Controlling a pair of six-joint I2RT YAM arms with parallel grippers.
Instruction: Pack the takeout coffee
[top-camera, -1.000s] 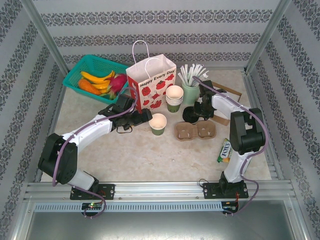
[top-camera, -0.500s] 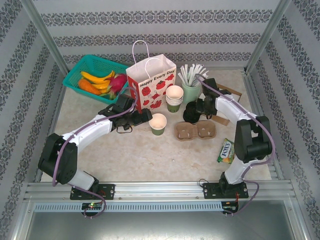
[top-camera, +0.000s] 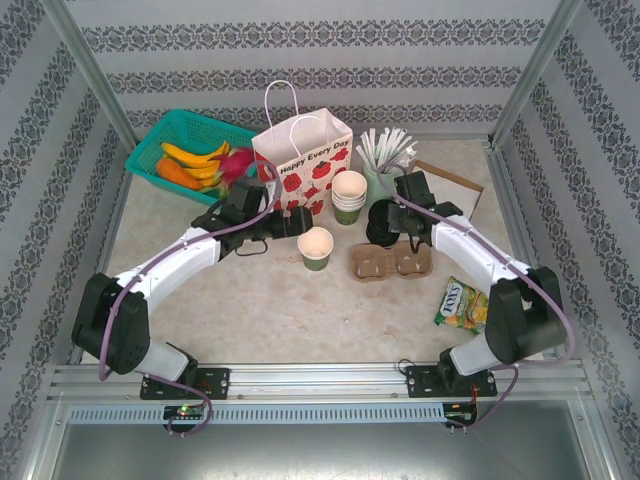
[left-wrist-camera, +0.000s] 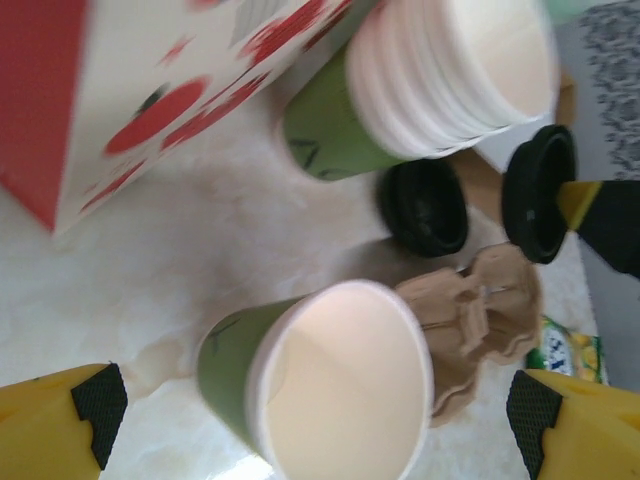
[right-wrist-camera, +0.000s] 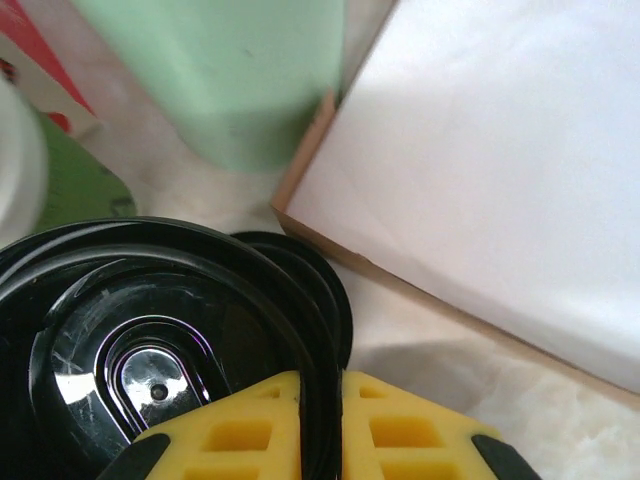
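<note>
Marbled beige stone makes up the surface (top-camera: 270, 300), and at its far edge stands a white paper bag (top-camera: 305, 170) printed with red strawberries, with a teal basket (top-camera: 165, 140) of fruit (top-camera: 195, 165) to its left. Far right lies a flat white board (top-camera: 450, 185) with a brown edge. A brown pulp carrier tray (top-camera: 391, 262) lies right of centre, and the dark green cup (top-camera: 316, 247) stands upright on the surface just left of it, not in either well. Behind the tray a mint cup (top-camera: 380, 182) holds white straws, and a stack of cups (top-camera: 349, 196) stands between it and the bag. The left claw (top-camera: 296, 224) reaches in from the left, close in front of the bag; from its wrist camera the yellow fingers (left-wrist-camera: 60, 425) are spread wide with nothing between the pads, and the dark green cup sits just ahead in the gap between them, its white inside facing the camera, not touching either one. The right claw (right-wrist-camera: 320, 400) is closed on the rim of a black lid (right-wrist-camera: 150, 350), held on edge just behind the tray and well to the right of the dark green cup. A second lid (left-wrist-camera: 423, 207) lies flat on the surface near it. A small green packet (top-camera: 457, 303) lies near the right edge.
</note>
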